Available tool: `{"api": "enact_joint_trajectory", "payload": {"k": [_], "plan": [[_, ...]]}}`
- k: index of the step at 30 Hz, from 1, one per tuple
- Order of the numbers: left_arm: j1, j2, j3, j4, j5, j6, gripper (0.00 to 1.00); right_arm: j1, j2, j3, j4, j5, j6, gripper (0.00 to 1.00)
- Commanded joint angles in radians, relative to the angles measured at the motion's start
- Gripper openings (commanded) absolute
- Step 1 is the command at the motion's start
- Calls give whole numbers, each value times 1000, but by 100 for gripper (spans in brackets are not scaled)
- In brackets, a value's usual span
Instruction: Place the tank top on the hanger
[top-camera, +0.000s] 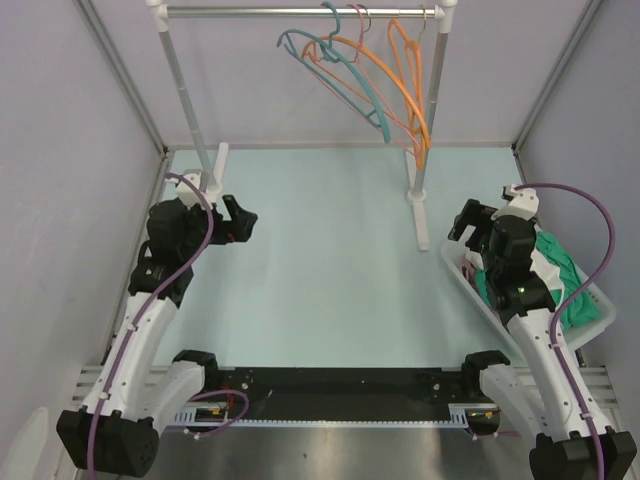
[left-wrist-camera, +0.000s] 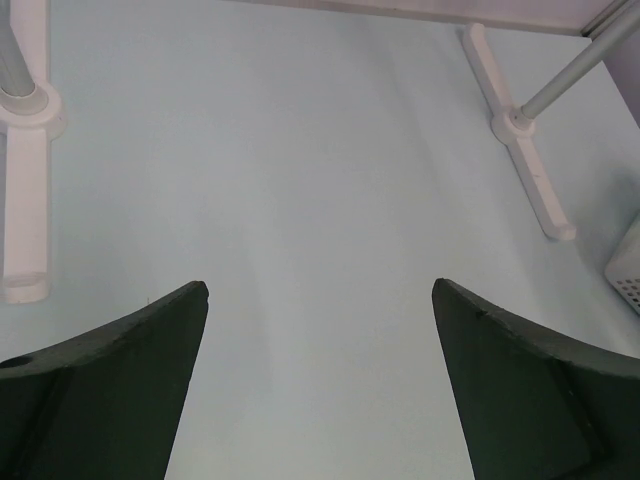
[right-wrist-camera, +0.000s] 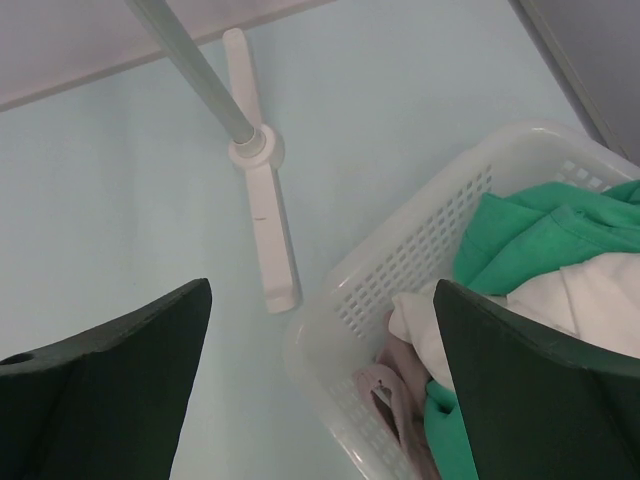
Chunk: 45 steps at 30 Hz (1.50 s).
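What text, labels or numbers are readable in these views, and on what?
None readable in any view.
The basket, the green garment, the hangers and the rack foot carry no visible print.
Any markings on the arm bases are too small to tell.

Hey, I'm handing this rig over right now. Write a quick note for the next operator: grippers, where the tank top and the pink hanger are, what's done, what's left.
Left gripper: open, empty, over bare table.
Right gripper: open, empty, above a corner of the white basket.
Tank top: apparently the white fabric in the basket, bunched up with a green garment; not gripped.
Hanger: pale pink, hanging on the rail.
Done: nothing yet.
Left: pull the top out of the basket, take the hanger off the rail, and put the top on it.
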<state>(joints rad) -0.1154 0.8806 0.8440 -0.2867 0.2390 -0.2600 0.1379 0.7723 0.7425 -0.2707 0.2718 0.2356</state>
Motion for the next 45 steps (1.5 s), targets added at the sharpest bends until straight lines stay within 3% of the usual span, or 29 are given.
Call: {"api": "enact_joint_trajectory", "payload": {"k": [1,3,9,13,17,21,25,27,33,39,45], "plan": [[5,-37,4,38,-24,15,100,-7,-25,32,34,-28,1,100],[5,-54,0,38,-40,13,99,-6,-44,17,62,-84,-41,100],[5,-46,-3,24,-58,5,99,-6,-58,-9,108,-51,31,100],[5,-42,-3,12,-50,7,99,-27,19,82,-51,47,105,100],[3,-54,-13,20,-46,1,99,-110,82,224,-223,47,116,100],[5,-60,-17,20,-43,-1,99,-285,96,241,-308,61,125,100],[5,-62,-19,24,-29,-8,99,-434,104,206,-306,24,166,100],[5,-58,-20,27,-20,-15,99,-516,131,151,-286,-70,189,100],[5,-52,-17,23,2,-22,100,-574,220,38,-231,-40,206,98],[5,-71,-17,23,13,-24,99,-581,232,-21,-185,-14,226,88],[5,-83,-19,21,-1,-22,99,-574,214,-42,-170,-31,225,57]]}}
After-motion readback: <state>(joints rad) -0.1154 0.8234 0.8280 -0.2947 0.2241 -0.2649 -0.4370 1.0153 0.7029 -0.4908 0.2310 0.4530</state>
